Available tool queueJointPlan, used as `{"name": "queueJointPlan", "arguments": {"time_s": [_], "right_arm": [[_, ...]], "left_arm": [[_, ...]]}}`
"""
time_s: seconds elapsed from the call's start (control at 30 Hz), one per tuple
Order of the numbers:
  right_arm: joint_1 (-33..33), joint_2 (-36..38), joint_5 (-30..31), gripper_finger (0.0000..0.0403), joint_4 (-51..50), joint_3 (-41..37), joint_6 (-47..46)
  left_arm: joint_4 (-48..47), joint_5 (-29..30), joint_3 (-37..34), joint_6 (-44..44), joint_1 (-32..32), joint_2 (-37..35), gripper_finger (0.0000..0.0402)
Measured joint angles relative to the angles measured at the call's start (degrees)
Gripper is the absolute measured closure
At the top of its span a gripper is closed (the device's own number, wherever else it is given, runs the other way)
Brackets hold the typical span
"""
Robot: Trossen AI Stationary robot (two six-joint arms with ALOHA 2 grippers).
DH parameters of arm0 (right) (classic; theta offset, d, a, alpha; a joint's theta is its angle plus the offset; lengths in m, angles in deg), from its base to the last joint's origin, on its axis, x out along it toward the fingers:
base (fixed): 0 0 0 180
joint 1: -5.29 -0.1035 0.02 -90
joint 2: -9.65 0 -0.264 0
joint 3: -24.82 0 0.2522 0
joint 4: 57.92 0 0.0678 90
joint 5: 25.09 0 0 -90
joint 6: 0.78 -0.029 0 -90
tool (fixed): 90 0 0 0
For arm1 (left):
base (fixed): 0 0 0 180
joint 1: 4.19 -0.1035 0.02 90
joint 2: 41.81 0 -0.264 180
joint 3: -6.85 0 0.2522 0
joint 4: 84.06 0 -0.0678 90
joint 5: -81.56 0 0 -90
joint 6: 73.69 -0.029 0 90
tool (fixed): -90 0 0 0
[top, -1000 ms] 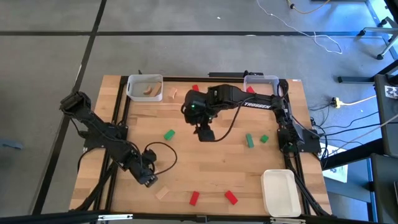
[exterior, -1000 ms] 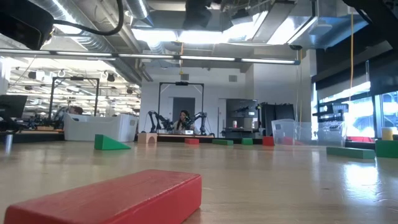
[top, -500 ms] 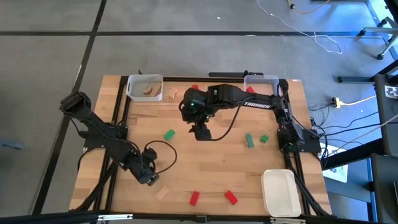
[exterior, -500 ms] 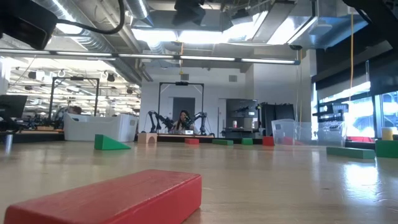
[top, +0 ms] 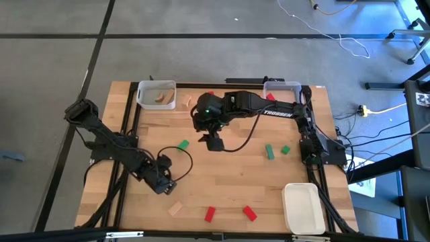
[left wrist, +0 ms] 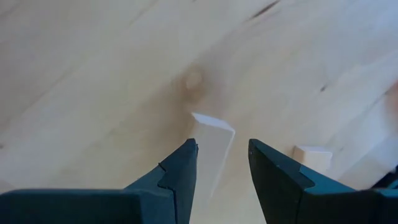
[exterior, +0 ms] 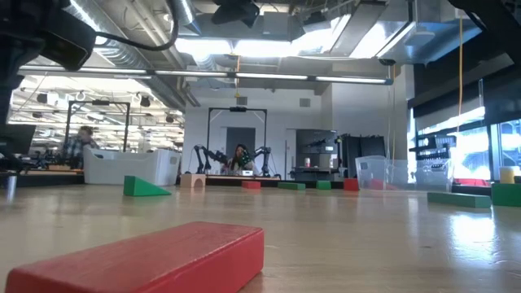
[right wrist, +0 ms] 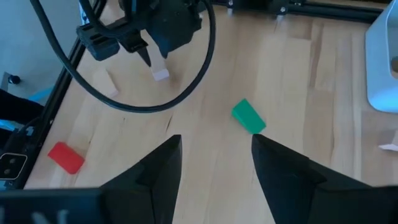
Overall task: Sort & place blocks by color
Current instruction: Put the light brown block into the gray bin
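Observation:
My left gripper (top: 163,185) stands near the table's front left, shut on a tan block (left wrist: 213,140). The right wrist view shows the same gripper (right wrist: 144,48) with that block (right wrist: 160,68) sticking out below it. My right gripper (top: 213,142) hangs open over the table's middle, slanting down; a green block (right wrist: 249,116) lies on the table beyond its fingers (right wrist: 163,165), untouched. Another tan block (top: 175,208) and two red blocks (top: 209,214) (top: 250,213) lie near the front edge. Two more green blocks (top: 269,152) (top: 285,150) lie at the right. My left gripper pinches the tan block between its two fingers, which sit on two opposite sides of its upper part (left wrist: 205,158). The fingers come from above, pointing steeply down. The block's free end (right wrist: 160,74) juts out below the fingertips and looks lifted clear of the table.
A clear bin (top: 156,94) with tan pieces stands at the far left, a second clear bin (top: 282,87) at the far right, and a white tray (top: 302,207) at the front right. A small tan piece (top: 187,102) lies beside the left bin. Bare wood lies mid-table.
My right gripper has tipped and its fingers have swung a little toward the table's left, staying open. My left gripper has turned slightly with the tan block still in its fingers.

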Motion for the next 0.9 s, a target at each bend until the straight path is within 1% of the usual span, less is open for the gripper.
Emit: {"name": "queueJointPlan", "arguments": {"time_s": [0.17, 0.3, 0.5, 0.6, 0.73, 0.83, 0.9], "right_arm": [[0.0, 0.0, 0.0, 0.0208, 0.7, 0.0, 0.0], [0.0, 0.0, 0.0, 0.0208, 0.7, 0.0, 0.0], [0.0, 0.0, 0.0, 0.0208, 0.7, 0.0, 0.0], [0.0, 0.0, 0.0, 0.0208, 0.7, 0.0, 0.0], [0.0, 0.0, 0.0, 0.0208, 0.7, 0.0, 0.0], [0.0, 0.0, 0.0, 0.0208, 0.7, 0.0, 0.0], [0.0, 0.0, 0.0, 0.0208, 0.7, 0.0, 0.0]], "left_arm": [[0.2, 0.7, 0.0, 0.9, 0.1, 0.0, 0.0264], [1.0, -2.6, 0.0, 2.3, 0.1, 0.0, 0.0264], [1.0, -2.9, 0.0, 2.7, 0.0, 0.0, 0.0258], [1.0, -3.4, 0.0, 2.8, -0.3, 0.0, 0.0238], [1.0, -4.8, 0.0, 2.4, -0.9, 0.0, 0.0195], [0.8, -4.3, 0.0, -0.2, -0.4, 0.0, 0.0168], [0.7, -3.7, 0.0, -2.0, 0.1, 0.0, 0.0158]]}}
